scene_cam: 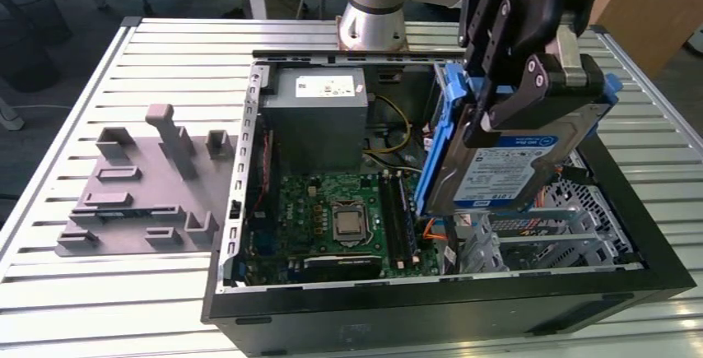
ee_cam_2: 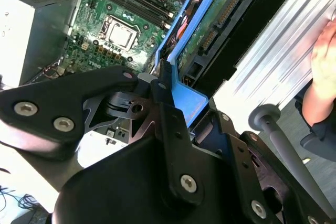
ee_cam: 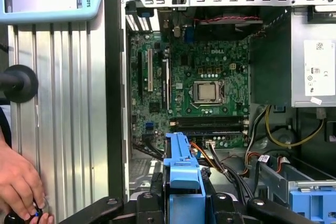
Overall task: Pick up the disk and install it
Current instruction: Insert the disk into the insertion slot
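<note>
The disk [scene_cam: 508, 170] is a silver hard drive with a white and blue label, framed by blue plastic rails. It hangs upright on edge over the right half of the open computer case [scene_cam: 439, 292], its lower end in the air above the drive bays. My gripper [scene_cam: 536, 99] is shut on its upper end, one black finger in front and one behind. In the second wrist view the gripper [ee_cam_2: 181, 116] pinches the blue rail, with the disk's green circuit board [ee_cam_2: 210, 24] beyond it. In the first wrist view the blue rail of the disk [ee_cam: 184, 169] sticks out past the gripper [ee_cam: 184, 205].
Inside the case are a grey power supply box [scene_cam: 318, 119], the motherboard [scene_cam: 341, 218] and a silver drive cage [scene_cam: 555, 243]. A grey fixture plate [scene_cam: 148, 185] lies on the slatted table [scene_cam: 110, 292] at the exterior view's left. A person's hand [ee_cam: 21, 184] rests beside the case.
</note>
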Controlling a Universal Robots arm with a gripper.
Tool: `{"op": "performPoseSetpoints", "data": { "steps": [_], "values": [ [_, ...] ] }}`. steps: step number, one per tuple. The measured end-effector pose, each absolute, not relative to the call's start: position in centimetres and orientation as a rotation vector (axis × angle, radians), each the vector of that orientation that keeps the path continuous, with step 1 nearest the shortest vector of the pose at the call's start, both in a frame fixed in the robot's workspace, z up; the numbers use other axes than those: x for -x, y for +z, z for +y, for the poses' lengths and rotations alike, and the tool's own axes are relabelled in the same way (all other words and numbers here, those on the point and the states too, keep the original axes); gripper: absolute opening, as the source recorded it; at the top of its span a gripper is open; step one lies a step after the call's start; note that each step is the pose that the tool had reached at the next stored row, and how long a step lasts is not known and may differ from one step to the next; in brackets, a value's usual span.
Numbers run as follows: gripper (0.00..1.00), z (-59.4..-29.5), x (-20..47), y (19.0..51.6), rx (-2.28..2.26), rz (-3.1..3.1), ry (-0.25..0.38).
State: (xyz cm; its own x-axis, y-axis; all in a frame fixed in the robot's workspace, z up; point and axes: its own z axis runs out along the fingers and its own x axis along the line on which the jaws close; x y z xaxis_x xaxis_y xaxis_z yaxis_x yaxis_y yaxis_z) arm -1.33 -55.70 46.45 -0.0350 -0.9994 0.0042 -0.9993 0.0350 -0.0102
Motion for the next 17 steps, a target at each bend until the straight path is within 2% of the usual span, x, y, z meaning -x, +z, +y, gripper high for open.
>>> {"op": "performPoseSetpoints", "data": {
  "steps": [17],
  "values": [
    [0.37, -56.5, -0.5, 46.0, 2.179, 2.257, -0.016]
  ]
}}
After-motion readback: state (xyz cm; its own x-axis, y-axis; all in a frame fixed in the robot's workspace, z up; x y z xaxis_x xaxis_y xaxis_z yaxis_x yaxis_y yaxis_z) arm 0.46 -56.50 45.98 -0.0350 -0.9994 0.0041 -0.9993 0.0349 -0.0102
